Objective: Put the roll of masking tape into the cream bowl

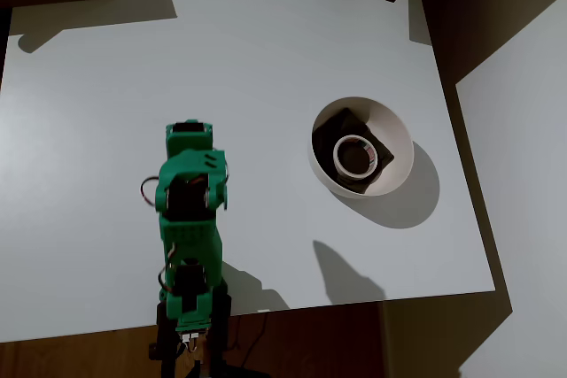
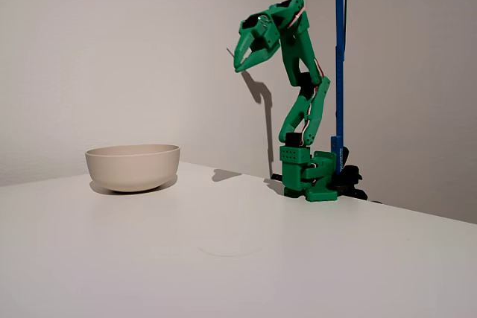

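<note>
Since the tape already lies flat inside the bowl, on its dark patch, I judge the task done. My tool hangs high over the tabletop, well clear of the bowl, fingers shut and holding nothing.

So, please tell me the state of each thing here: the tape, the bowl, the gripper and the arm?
roll of masking tape: lying flat inside the bowl, on the dark patch.
cream bowl: upright on the table, holding the tape.
gripper: raised high, away from the bowl, holding nothing; shut.
green arm: folded up over its base.
</note>
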